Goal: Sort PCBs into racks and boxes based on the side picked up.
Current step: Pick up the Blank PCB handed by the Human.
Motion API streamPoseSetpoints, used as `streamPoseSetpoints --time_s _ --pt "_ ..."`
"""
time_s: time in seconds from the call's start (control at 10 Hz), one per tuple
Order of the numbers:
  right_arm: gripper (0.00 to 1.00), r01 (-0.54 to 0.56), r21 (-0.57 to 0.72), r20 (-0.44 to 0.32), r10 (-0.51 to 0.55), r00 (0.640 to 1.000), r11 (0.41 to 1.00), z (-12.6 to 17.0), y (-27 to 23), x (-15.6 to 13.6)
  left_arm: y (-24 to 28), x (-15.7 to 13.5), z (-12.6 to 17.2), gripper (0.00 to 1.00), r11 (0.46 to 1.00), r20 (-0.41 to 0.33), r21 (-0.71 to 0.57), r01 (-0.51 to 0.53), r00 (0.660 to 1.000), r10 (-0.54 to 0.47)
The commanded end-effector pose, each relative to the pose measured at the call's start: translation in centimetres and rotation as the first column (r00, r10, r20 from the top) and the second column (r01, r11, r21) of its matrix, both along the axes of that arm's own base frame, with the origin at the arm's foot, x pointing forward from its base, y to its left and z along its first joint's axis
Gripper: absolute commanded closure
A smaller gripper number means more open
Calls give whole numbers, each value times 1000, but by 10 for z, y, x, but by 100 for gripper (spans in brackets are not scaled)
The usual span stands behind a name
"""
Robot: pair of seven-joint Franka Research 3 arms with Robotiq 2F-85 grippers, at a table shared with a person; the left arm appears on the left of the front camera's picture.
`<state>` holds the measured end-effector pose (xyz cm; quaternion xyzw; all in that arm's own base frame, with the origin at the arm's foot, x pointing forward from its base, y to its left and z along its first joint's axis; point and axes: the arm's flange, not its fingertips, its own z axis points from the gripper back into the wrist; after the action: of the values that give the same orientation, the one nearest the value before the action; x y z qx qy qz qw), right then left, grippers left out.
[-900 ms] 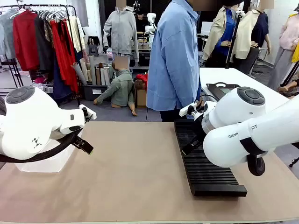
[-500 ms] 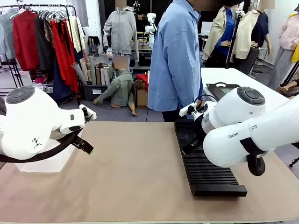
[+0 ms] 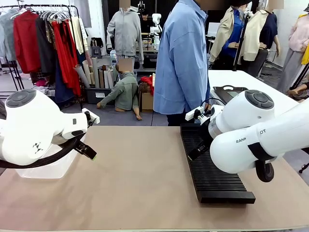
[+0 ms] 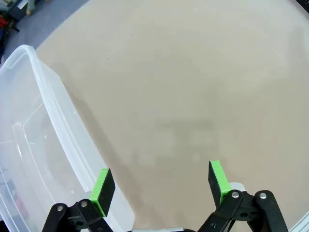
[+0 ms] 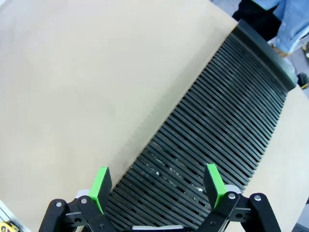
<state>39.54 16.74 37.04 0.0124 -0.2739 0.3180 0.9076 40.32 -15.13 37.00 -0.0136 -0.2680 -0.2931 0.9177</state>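
No PCBs are in view. The long black slotted rack [image 3: 212,169] lies on the right half of the table, its slots empty. My right gripper [image 5: 157,183] hangs open just above the rack [image 5: 217,130], near its edge, with nothing between its green pads [image 5: 101,186]. A clear plastic box [image 3: 48,169] stands at the table's left edge under my left arm. Beside the box's rim [image 4: 63,111], my left gripper [image 4: 159,186] is open and empty over bare tabletop. In the front view the left gripper [image 3: 89,151] and the right gripper [image 3: 197,152] both point down toward the table.
A person in a blue shirt [image 3: 181,58] stands at the far edge, just behind the rack's far end. The tan tabletop [image 3: 140,174] stretches bare between box and rack. Clothes rails and another table are behind.
The person has shifted slightly to the right. Both arms and grippers are still.
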Motion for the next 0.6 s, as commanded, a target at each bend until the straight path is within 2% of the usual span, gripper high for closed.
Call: streamPoseSetpoints --time_s 0.0,0.1,0.2,0.5 --pt "0 0 1 0 0 1000 1000 0 0 0 0 0 0 0 1000 0 0 0 1000 0" --pt "0 0 0 0 0 1000 1000 0 0 0 0 0 0 0 1000 0 0 0 1000 0" --pt "0 -2 2 15 2 1000 1000 12 4 5 0 0 0 0 1000 0 0 0 1000 0" --pt "0 34 51 -51 -31 998 998 54 0 20 -3 27 40 0 996 -112 -93 -17 994 6"
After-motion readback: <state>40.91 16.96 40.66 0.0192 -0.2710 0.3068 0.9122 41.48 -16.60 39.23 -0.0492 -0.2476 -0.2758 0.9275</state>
